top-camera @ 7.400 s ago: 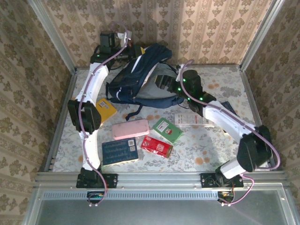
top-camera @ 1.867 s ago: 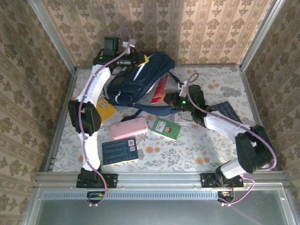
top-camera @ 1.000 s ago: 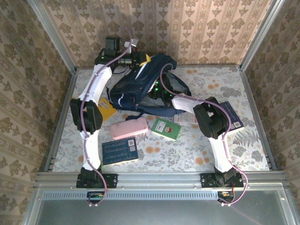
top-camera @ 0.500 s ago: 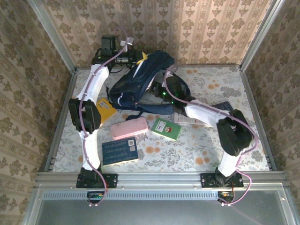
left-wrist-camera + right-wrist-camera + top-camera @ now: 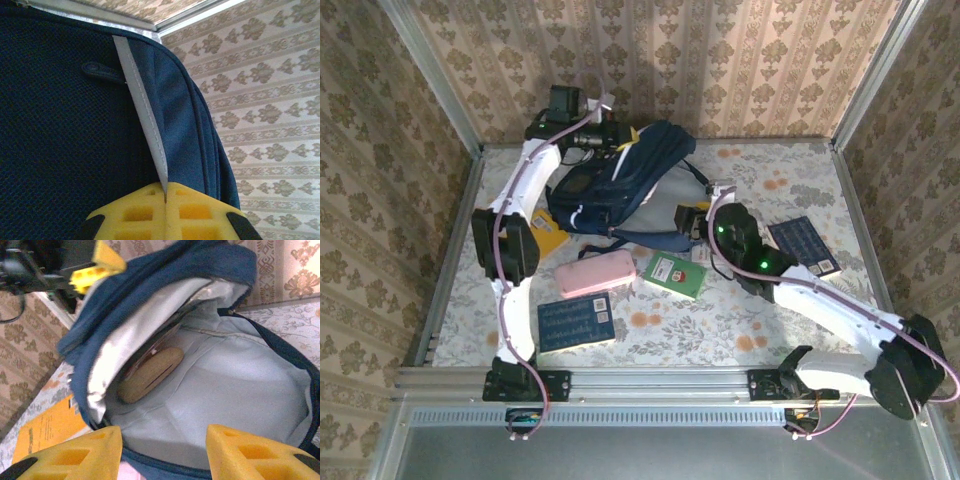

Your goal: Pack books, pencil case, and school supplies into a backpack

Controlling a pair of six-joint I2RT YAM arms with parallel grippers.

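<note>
The right tool stands well open with nothing between its fingers, just outside the mouth of the backpack, while the left tool is closed, its tips pinching the backpack's fabric at the pale stripe, seemingly to keep the flap up. The likely next pick is the green pack, lying flat on the bench outside the backpack; from the right tool it is toward the arm bases and slightly left, and the right arm is nearer. Its long axis slants from far left to near right, so the right tool probably has to swing back and turn to close across the narrow width. Counting what shows: 1 backpack, 1 pink pencil case and 3 books on the bench, namely 1 yellow book by the backpack's left side, 1 blue book nearest the left arm's base and 1 navy book off to the right. There are 2 small packs on the bench, the green pack and a white strip partly hidden beside the right tool. Inside the backpack sits 1 brown rounded thing, whose identity I cannot tell.
</note>
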